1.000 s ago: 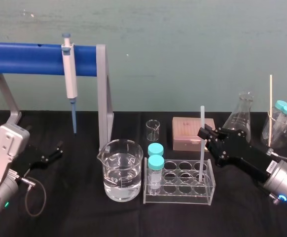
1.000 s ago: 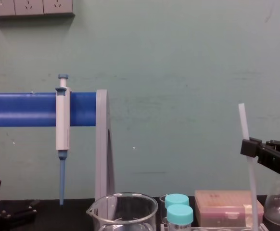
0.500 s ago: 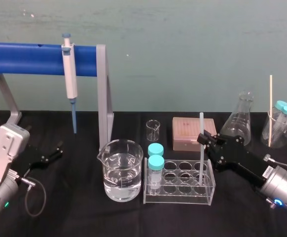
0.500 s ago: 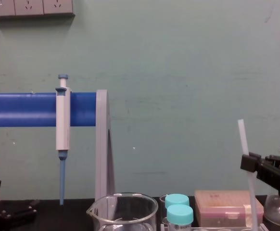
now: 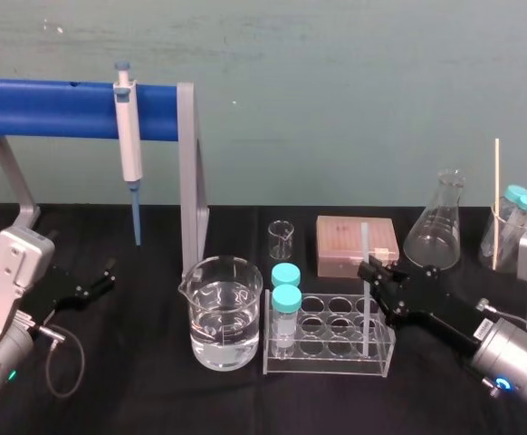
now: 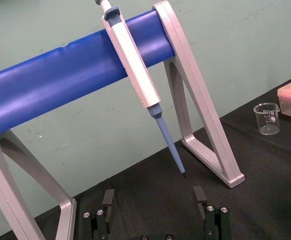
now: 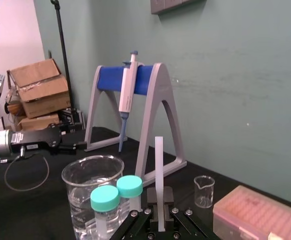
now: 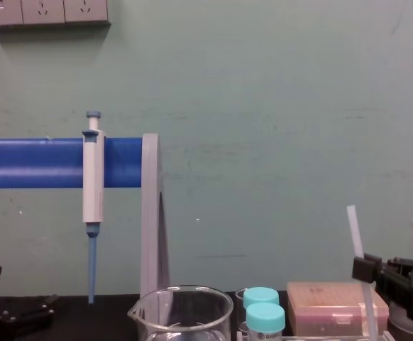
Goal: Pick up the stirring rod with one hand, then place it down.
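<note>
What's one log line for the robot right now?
right gripper: shut on stirring rod | stirring rod: upright, lower end in tube rack | left gripper: open, parked left

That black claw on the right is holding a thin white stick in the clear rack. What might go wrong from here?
1. The right gripper, jaws shut on the stirring rod, sits close to the rack. A sideways move might drag or tip it and its capped tubes toward the beaker of water.
2. The rod is tall and thin, so if released tilted it might lean or topple.
The left gripper is parked far left.
</note>
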Controlling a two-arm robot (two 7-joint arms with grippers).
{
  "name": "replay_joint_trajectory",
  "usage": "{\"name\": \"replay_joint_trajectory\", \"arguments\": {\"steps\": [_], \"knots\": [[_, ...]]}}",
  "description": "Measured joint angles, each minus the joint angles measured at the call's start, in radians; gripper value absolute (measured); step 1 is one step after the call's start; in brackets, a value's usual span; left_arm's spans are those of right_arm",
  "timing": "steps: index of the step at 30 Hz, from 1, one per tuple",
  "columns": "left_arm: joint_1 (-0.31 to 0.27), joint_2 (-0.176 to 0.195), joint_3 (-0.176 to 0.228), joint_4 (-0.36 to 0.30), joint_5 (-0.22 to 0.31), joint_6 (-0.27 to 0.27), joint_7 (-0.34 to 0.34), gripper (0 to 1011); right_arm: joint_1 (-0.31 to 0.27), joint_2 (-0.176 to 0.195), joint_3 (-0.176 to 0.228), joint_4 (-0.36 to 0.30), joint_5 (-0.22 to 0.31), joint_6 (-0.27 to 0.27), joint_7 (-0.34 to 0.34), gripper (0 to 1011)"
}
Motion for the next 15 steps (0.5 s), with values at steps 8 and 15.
{"name": "replay_joint_trajectory", "arguments": {"steps": [8,15], "knots": [[0.000,0.000,0.000,0.000,0.000,0.000,0.000,1000,-0.006,0.002,-0.009,0.000,-0.020,0.012,-0.010,64],[0.000,0.000,0.000,0.000,0.000,0.000,0.000,1000,-0.006,0.002,-0.008,-0.001,-0.018,0.012,-0.010,64]]}}
